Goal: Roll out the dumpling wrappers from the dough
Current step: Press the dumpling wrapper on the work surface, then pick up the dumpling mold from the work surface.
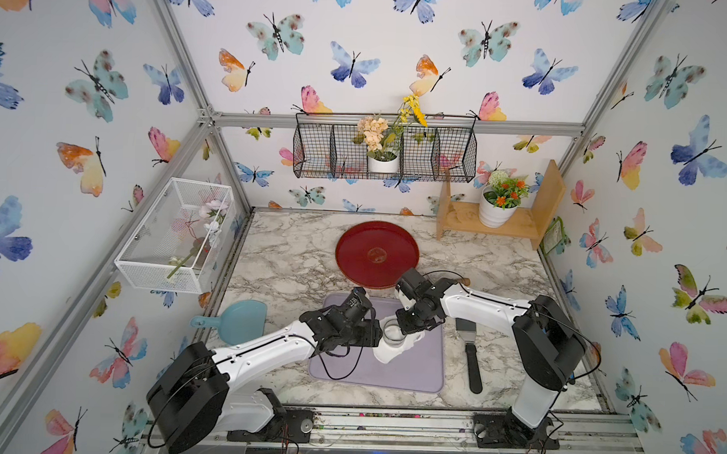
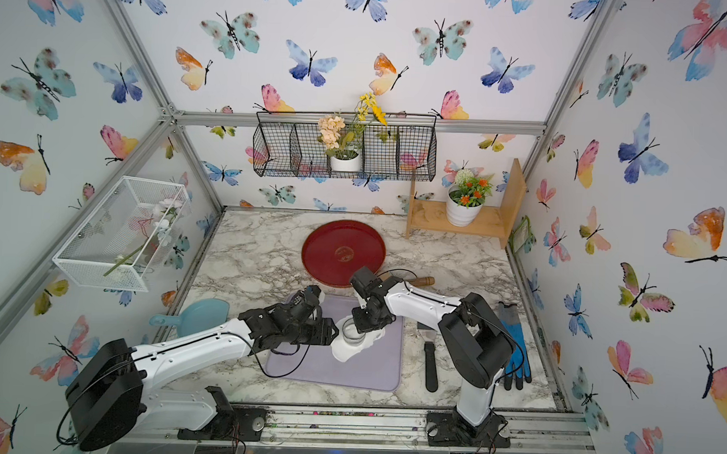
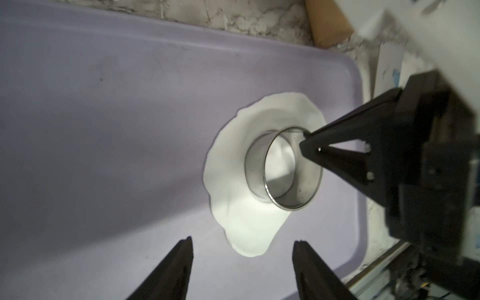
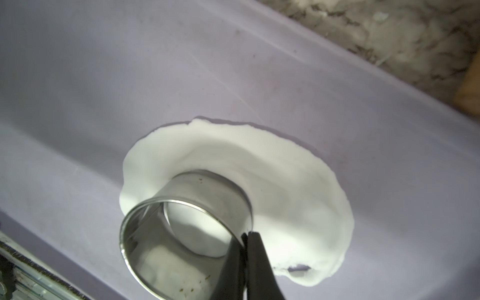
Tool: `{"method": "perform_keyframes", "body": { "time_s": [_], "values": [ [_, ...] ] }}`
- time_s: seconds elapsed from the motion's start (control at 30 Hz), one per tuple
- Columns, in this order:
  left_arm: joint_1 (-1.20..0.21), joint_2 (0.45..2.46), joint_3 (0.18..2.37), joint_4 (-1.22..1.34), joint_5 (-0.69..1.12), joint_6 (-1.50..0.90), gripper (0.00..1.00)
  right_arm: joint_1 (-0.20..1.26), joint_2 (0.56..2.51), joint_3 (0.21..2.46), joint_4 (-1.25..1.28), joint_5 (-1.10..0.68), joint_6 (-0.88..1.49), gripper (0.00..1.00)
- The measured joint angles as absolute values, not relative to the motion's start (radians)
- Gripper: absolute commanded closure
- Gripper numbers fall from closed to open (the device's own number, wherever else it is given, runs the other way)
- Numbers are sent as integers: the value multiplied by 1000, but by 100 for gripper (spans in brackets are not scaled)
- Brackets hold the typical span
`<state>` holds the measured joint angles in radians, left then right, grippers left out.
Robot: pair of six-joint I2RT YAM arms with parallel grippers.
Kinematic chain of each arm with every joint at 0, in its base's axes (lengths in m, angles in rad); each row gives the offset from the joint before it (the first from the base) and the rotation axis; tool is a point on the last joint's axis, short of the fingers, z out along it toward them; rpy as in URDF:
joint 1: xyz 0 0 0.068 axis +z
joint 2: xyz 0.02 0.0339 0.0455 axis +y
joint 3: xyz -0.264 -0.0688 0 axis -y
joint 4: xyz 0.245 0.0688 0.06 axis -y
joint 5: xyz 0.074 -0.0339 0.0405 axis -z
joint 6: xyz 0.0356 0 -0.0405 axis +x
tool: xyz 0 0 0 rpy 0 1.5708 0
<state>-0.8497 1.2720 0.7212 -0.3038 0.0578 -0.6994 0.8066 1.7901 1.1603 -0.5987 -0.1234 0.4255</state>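
The dough (image 1: 390, 354) (image 2: 346, 353) lies as a flat, irregular white sheet on the purple mat (image 1: 410, 375). A metal ring cutter (image 1: 393, 334) (image 4: 207, 193) stands on the dough (image 4: 285, 166), with a round white patch showing inside it. My right gripper (image 4: 246, 233) (image 1: 408, 326) is shut on the ring's wall, one finger inside and one outside. My left gripper (image 3: 244, 239) (image 1: 375, 334) is open at the dough's (image 3: 228, 187) edge, holding nothing, its fingers apart from the ring (image 3: 255, 166). The dumpling wrapper being cut is in view inside the ring.
A red round tray (image 1: 377, 253) sits behind the mat. A wooden rolling pin (image 2: 424, 281) lies behind my right arm. A black-handled spatula (image 1: 471, 356) lies right of the mat, blue gloves (image 2: 515, 349) further right, and a blue scoop (image 1: 242, 319) to the left.
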Motion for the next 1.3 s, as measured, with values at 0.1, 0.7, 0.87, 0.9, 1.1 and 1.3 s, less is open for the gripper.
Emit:
{"method": "perform_keyframes", "body": {
  "time_s": [0.1,0.7,0.87,0.9,1.1,1.3],
  "values": [
    [-850,1217,718,-306,35,-704,24,809,1774,1170,-611,-118,424,98],
    [-832,1143,682,-335,-69,-717,7,733,1616,1208,-662,-29,411,98],
    [-817,1118,649,-334,-86,-723,2,643,1543,1139,-669,38,416,98],
    [-815,1115,643,-334,-87,-724,2,624,1535,1124,-670,50,418,98],
    [-812,1098,605,-317,-87,-727,1,521,1498,1023,-669,85,421,98],
    [-812,1098,602,-308,-87,-726,1,437,1497,996,-663,86,409,98]
  ]
}}
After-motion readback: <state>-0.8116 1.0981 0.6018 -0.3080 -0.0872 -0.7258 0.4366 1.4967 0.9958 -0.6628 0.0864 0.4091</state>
